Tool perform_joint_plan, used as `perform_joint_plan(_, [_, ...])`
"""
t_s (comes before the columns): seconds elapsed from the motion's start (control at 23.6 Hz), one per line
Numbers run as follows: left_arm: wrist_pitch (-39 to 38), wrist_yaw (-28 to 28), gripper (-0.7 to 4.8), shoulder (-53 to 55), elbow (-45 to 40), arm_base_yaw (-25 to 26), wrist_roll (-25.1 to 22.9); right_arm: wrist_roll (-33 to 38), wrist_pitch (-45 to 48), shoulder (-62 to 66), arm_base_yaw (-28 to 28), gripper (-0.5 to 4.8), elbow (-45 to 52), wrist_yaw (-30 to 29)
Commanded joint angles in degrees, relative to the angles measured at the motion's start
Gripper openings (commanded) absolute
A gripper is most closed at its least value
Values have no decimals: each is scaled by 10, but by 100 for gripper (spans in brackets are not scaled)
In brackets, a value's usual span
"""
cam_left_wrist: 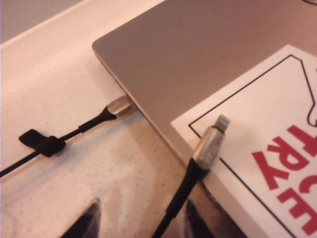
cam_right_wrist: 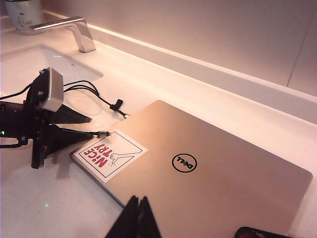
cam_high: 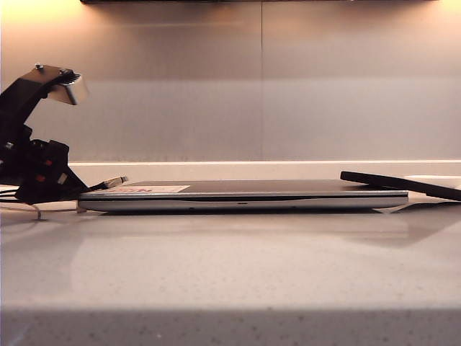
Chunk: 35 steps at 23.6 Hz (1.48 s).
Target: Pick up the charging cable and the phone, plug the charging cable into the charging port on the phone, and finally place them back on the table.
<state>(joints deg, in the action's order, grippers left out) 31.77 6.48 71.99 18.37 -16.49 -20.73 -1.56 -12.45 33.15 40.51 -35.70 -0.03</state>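
A: What is the largest thing in view?

B: The pale speckled surface (cam_right_wrist: 208,94), with a sink basin (cam_right_wrist: 29,59) and a chrome faucet (cam_right_wrist: 79,32) at its far corner. On the surface lies a closed silver-grey laptop (cam_right_wrist: 213,168) bearing a round "DELL" logo (cam_right_wrist: 184,162).

A: Any other writing?

B: A white sticker (cam_right_wrist: 110,155) on the laptop's corner reads "NICE TRY" in red, beside a small line drawing of a hand.

A: Where is the phone?

B: The phone (cam_high: 403,184), a thin black slab, lies tilted with one end on the laptop's edge, on the right of the exterior view.

A: And the arms?

B: The left claw (cam_right_wrist: 89,126) sits low at the laptop's sticker corner, its fingers spread, with the charging cable (cam_left_wrist: 190,178) running between them. The right claw (cam_right_wrist: 136,218) hangs above the laptop's near edge, its fingers pressed together and holding nothing.

A: The cable's tip?

B: Its silvery connector (cam_left_wrist: 213,139) rests over the laptop's edge on the sticker. The cable's other plug (cam_left_wrist: 119,105) touches the laptop's side, and a black strap (cam_left_wrist: 42,144) wraps the cord on the surface.
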Motion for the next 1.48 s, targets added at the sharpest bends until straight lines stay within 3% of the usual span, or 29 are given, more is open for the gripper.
perform_joint_plan(0.04, [22, 2, 211, 10, 2, -1, 15, -2, 9, -2, 0, -2, -3, 2])
perform_joint_plan(0.68, [51, 2, 210, 39, 2, -2, 15, -2, 9, -2, -1, -2, -3, 3])
perform_joint_plan(0.93, [117, 2, 210, 87, 2, -56, 14, -2, 10, -2, -1, -2, -3, 3])
perform_joint_plan(1.27, [130, 2, 205, 97, 2, -51, 8, -2, 21, -2, -1, -2, -3, 3])
perform_joint_plan(1.36, [134, 2, 133, 97, 2, -50, 5, -2, 24, -2, -1, -1, -3, 3])
perform_joint_plan(1.44, [134, 2, 5, 97, 2, -50, 1, -2, 24, -2, -1, -1, -3, 3])
perform_joint_plan(1.48, [135, 2, -5, 97, 2, -50, 1, -2, 24, -2, -1, -1, -3, 3])
